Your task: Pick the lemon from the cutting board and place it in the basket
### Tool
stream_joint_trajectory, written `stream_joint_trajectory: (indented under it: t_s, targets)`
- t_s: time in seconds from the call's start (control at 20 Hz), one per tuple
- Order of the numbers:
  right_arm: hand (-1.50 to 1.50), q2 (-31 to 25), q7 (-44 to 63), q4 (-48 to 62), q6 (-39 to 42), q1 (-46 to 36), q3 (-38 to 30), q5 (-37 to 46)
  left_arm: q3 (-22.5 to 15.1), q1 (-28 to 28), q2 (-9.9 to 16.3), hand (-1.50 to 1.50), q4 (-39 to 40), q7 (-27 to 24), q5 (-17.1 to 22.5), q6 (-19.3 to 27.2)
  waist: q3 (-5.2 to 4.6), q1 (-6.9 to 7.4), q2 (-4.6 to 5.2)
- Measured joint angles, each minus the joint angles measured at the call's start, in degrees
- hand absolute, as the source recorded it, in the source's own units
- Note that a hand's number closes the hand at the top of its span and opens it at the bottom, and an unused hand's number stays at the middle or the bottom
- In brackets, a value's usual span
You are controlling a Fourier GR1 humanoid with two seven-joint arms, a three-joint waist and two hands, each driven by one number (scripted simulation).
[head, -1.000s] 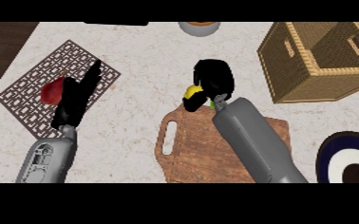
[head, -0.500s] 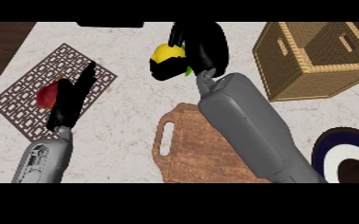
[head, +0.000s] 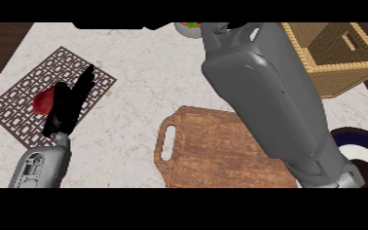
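Observation:
The wooden cutting board lies at the lower middle with nothing on its visible part. My right forearm crosses over it and runs up to the view's top edge. Only a black sliver of the right hand shows there. The lemon is not visible in this view. The wicker basket stands at the upper right, just right of the forearm. My left hand rests open with fingers up over the patterned mat at the left.
A brown patterned mat lies at the left with a red fruit on it beside my left hand. A small bowl peeks in at the top. A dark blue plate shows at the right edge.
My right arm has gone up and away from the board, carrying the lemon out past the top of the view. The left hand has stayed in place.

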Motion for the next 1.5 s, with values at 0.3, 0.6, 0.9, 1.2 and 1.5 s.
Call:
stream_joint_trajectory:
  t_s: [0.3,0.6,0.9,1.2,1.5]
  targets:
    - [1.5,-4.9,1.5,4.8,3.4,-8.2,-5.6,0.3,0.3,-0.3,0.0,0.0,-0.4,0.2,0.3,-0.3,-0.01,0.05,0.07]
    - [1.5,-12.8,0.1,12.6,10.8,-10.5,-4.3,3.8,0.1,0.6,-0.5,0.0,-0.9,-0.1,-0.2,0.4,-0.05,-0.08,0.17]
    - [1.5,-19.7,-3.6,19.6,16.7,-9.5,-4.1,5.9,1.0,0.1,0.4,0.0,-0.2,-0.6,0.4,-0.4,-0.03,-0.06,0.3]
    - [1.5,-25.9,-9.4,21.7,17.6,-5.3,-5.7,7.1,0.9,-0.5,-0.2,0.0,1.4,-1.6,-0.3,0.1,0.01,-0.36,0.24]
    - [1.5,-29.0,-18.5,21.0,15.9,2.1,-8.0,5.9,1.4,-0.6,0.2,0.0,2.2,-2.2,0.0,-0.4,0.03,-0.39,0.19]
